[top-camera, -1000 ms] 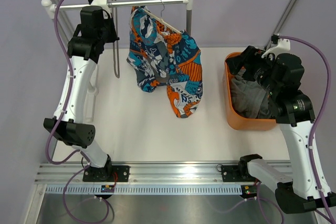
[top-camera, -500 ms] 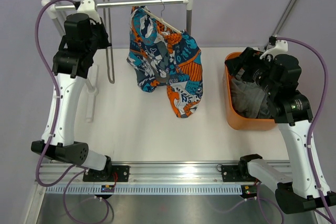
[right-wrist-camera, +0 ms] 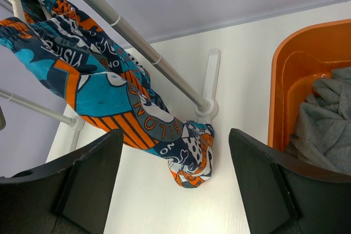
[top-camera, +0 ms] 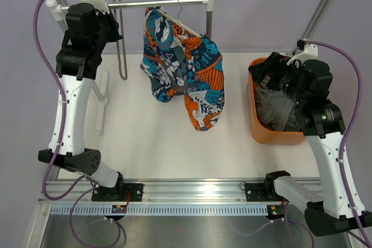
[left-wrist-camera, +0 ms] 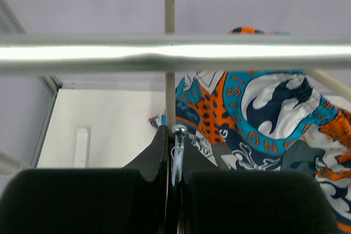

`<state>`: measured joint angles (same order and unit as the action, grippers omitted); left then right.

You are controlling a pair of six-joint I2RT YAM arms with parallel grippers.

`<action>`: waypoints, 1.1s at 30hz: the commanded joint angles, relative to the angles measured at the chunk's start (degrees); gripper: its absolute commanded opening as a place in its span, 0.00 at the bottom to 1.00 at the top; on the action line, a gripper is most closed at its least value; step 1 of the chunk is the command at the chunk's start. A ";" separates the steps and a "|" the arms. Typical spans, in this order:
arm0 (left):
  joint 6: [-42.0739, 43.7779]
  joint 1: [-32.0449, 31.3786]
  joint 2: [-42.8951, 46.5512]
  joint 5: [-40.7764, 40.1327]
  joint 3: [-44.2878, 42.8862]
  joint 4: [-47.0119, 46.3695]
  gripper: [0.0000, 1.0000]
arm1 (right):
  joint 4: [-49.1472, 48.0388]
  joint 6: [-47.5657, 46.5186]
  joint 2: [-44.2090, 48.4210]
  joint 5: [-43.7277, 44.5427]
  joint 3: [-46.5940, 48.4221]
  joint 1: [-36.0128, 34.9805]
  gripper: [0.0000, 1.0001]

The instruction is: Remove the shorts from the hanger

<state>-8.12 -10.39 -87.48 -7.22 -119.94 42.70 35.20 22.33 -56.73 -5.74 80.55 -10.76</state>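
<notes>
Seen from above, the left arm has lifted and swung back to the left end of the rail over the last second, carrying a thin grey loop. Its pincer looks pressed together on that loop. The shorts still hang untouched on the hanger, hooked mid-rail above the worktop. The right pincer, fingers wide apart and empty, hovers by an orange bin holding grey cloth.
</notes>
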 commanded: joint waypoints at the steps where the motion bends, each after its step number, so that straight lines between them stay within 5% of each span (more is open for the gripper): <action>1: 0.82 0.37 -3.29 1.77 -5.29 -4.64 0.00 | -1.45 -1.14 -0.92 -1.21 1.80 0.13 0.86; 15: 3.99 0.55 -12.97 -0.51 -6.98 -7.28 0.00 | -1.80 -2.38 -3.39 -1.21 2.50 0.13 0.87; 33: 1.35 0.99 -5.77 0.11 8.40 -10.53 0.00 | -2.86 -1.67 -1.54 -1.82 -0.57 0.13 0.87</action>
<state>-6.28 -9.82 -93.69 -7.14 -112.31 31.90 34.57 20.95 -59.55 -6.15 80.34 -10.76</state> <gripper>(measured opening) 0.033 0.867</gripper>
